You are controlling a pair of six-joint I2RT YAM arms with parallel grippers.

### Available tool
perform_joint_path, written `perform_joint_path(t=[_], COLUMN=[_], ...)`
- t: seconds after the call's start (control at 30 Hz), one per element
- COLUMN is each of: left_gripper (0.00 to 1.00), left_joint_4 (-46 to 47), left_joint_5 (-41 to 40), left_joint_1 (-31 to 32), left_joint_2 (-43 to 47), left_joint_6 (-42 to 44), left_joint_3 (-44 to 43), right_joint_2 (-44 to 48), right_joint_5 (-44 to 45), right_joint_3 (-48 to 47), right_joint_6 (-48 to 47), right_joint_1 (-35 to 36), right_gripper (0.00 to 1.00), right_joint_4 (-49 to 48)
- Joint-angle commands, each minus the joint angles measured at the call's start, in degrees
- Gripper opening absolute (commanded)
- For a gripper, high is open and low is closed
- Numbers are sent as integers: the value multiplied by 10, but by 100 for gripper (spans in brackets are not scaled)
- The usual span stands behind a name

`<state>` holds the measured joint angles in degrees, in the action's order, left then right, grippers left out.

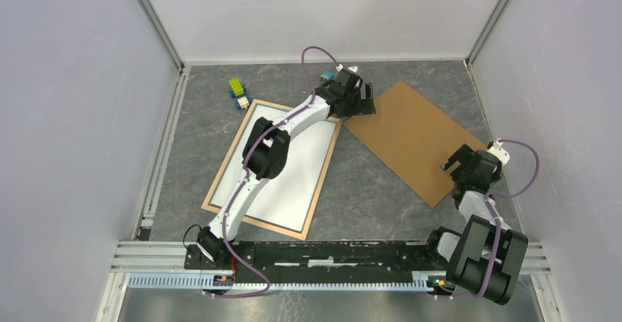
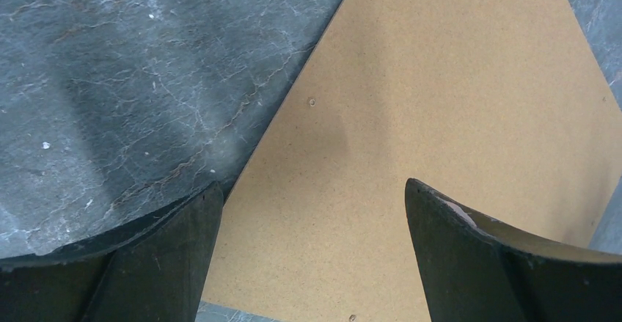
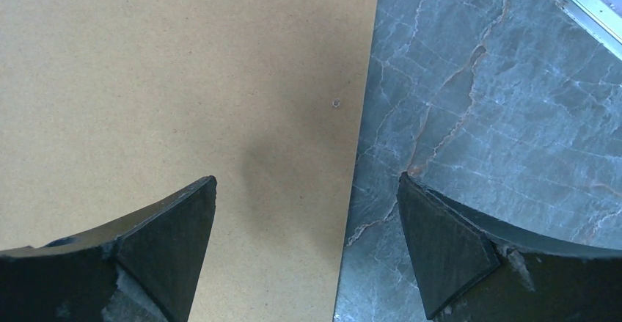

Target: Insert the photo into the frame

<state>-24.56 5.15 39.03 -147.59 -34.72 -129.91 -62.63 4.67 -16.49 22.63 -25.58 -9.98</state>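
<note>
**Both grippers wide open over the brown board**

- Left gripper (image 2: 312, 188): jaws spread, nothing held. It sits over the 10 o'clock corner of the backing board (image 1: 411, 138), with one finger over bare table (image 1: 367, 190).
- Right gripper (image 3: 308, 183): jaws spread, empty. It straddles the board's edge at its 4 o'clock end, with the enclosure wall close at 3 o'clock.
- The frame (image 1: 227, 155) lies flat at the board's 9 o'clock, wood side up, just beside the board's corner.
- The photo (image 1: 301, 183) lies inside the frame's border, white back up.
- Open table runs at 6 o'clock, between frame and board.
- Small coloured blocks (image 1: 237, 91) sit at the frame's 12 o'clock.
- The left arm crosses the frame, hiding part of the photo and the frame's 1 o'clock corner.
- Tiny marks on the board are unreadable.
</note>
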Motion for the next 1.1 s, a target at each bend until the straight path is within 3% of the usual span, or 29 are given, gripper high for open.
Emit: perform_joint_path(t=[0.0,0.27,0.6,0.8,1.07], left_gripper=[99,98,96,96,97], left_joint_4=[-2,0,32,109,136], left_joint_5=[18,109,184,180,136], left_joint_1=[-1,-2,8,10,6], left_joint_2=[-13,-7,73,180,283], left_joint_6=[-31,-83,-118,-134,-142], left_joint_3=[-14,-23,-2,147,281], right_joint_2=[-4,-71,-82,-69,-74], right_joint_5=[16,-76,-100,-131,-181], right_joint_3=[6,7,12,31,45], right_joint_6=[10,26,30,31,40], right_joint_1=[-4,-8,-16,-15,7], right_gripper=[98,97,96,93,91], right_joint_4=[-7,-49,-63,-96,-142])
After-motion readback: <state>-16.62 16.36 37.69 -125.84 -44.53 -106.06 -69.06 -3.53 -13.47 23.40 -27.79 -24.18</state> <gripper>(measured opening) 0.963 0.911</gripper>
